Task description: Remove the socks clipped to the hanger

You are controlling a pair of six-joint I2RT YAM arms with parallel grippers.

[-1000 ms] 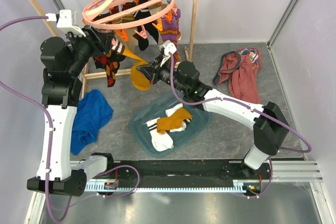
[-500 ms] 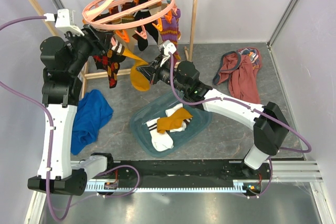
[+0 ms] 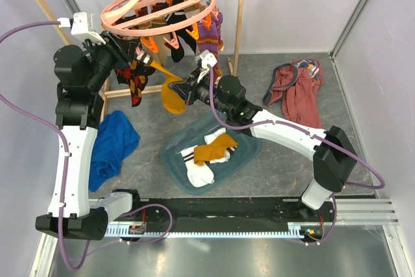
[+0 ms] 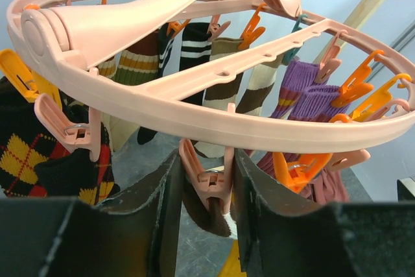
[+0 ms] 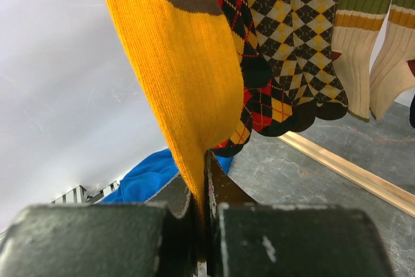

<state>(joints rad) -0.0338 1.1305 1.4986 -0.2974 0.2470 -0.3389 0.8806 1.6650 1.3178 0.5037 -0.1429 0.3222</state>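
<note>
The salmon-pink ring hanger (image 3: 159,8) hangs from the rack with several socks on its clips. My left gripper (image 3: 139,56) is up under its rim. In the left wrist view the hanger (image 4: 194,115) fills the top and my left gripper (image 4: 206,205) has both fingers pressed on a pink clip (image 4: 209,183) that holds a dark sock top. An argyle sock (image 4: 26,154) hangs to the left and purple socks (image 4: 305,95) to the right. My right gripper (image 3: 185,89) is shut on the lower part of the hanging mustard sock (image 3: 172,92), which also shows in the right wrist view (image 5: 175,76) above the right gripper (image 5: 202,180).
A blue-grey basin (image 3: 175,154) on the floor holds a white striped sock (image 3: 198,170) and a mustard sock (image 3: 214,148). A blue cloth (image 3: 110,144) lies left, a maroon garment (image 3: 298,92) right. The wooden rack post (image 3: 241,11) stands behind the hanger.
My left arm has stayed nearly still, keeping its gripper under the hanger rim. The right gripper stays shut on the mustard sock in the same place.
</note>
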